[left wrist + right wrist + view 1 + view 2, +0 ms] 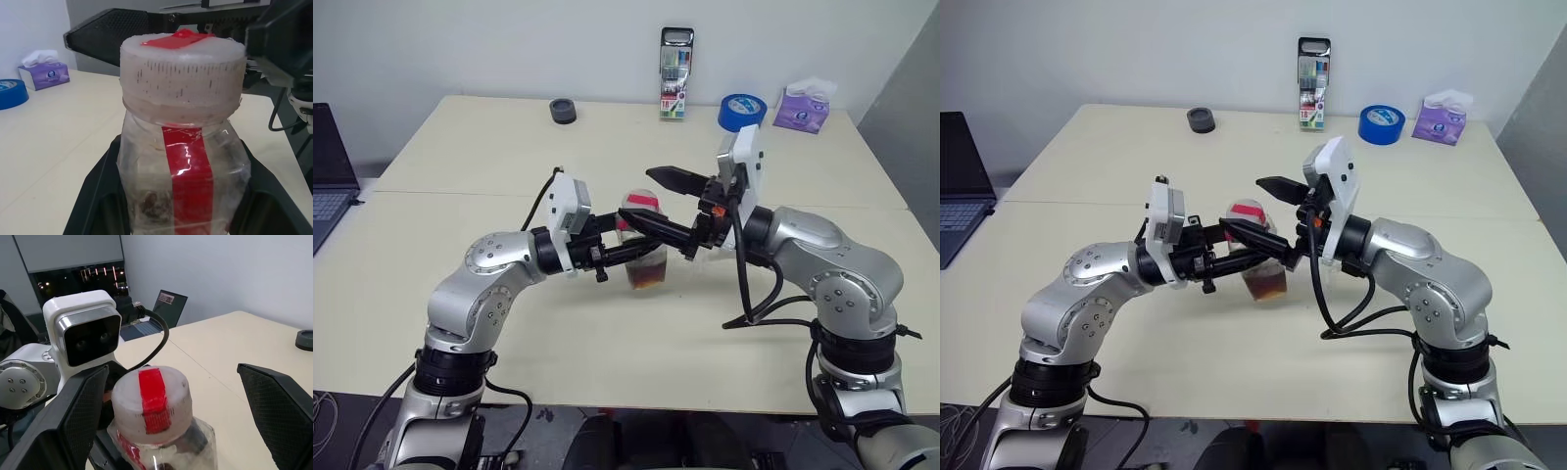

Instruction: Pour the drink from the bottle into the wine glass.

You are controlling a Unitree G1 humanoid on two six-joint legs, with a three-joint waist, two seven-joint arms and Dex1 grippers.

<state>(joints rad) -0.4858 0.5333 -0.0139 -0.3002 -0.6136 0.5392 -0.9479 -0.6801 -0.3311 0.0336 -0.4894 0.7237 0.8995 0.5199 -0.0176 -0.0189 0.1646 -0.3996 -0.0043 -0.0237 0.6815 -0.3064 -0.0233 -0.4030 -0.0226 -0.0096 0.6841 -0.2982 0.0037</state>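
The left gripper [641, 253] is clamped on the body of the small clear squarish plastic bottle [644, 245], held above the cream worktop [460, 157] near its front middle. The right gripper [171, 406] stands spread wide, its black fingers [279, 406] either side of the red-and-white cap [151, 399] without touching it. A little dark reddish-brown drink [647, 279] sits in the bottle's bottom.

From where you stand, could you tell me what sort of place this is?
Probably an office or a lab workspace: a pale table carries a marker pack, a roll of blue tape and a tissue box, with a laptop at its edge.
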